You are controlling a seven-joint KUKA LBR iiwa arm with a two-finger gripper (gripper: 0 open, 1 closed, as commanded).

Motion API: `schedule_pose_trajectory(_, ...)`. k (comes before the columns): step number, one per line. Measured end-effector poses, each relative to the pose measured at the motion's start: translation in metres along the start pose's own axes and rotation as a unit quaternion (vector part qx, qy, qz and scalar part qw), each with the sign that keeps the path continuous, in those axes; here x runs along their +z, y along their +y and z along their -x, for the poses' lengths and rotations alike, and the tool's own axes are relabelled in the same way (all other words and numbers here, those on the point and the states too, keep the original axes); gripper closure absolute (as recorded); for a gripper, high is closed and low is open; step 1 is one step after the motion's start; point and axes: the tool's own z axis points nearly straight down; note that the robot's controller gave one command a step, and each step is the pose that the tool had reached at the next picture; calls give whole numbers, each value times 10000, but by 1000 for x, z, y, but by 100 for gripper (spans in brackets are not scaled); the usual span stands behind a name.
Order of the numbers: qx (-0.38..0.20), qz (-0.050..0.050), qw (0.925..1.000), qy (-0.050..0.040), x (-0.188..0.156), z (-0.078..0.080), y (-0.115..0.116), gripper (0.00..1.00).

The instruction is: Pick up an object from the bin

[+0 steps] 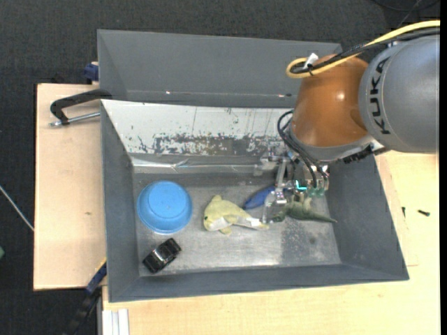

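My gripper (279, 202) hangs low in the right half of the bin, under the orange wrist cover. A pale yellow crumpled thing (225, 215) lies on the bin's floor just left of the gripper, and its thin right end reaches up to the gripper's tip. A small blue piece (255, 199) sits right behind that end, close against the gripper's left side. A flat dark green thing (312, 216) with a pointed end lies on the gripper's right side, partly hidden beneath it.
A round blue bowl (165, 206) stands at the left of the floor. A small black blocky thing (161, 254) lies in the front left corner. The bin's walls slope up steeply on all sides.
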Motion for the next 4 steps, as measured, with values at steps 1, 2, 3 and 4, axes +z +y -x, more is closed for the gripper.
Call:
schedule_pose_trajectory(1, 307, 11, 9995, -66, 76, -21, 62, 0)
schedule_pose_trajectory(2, 306, 5, 9995, -65, 74, -19, 63, 0)
schedule_pose_trajectory(3, 304, 5, 9995, -56, 72, -17, 63, 0)
schedule_pose_trajectory(4, 301, 6, 9995, -56, 71, -16, 64, 0)
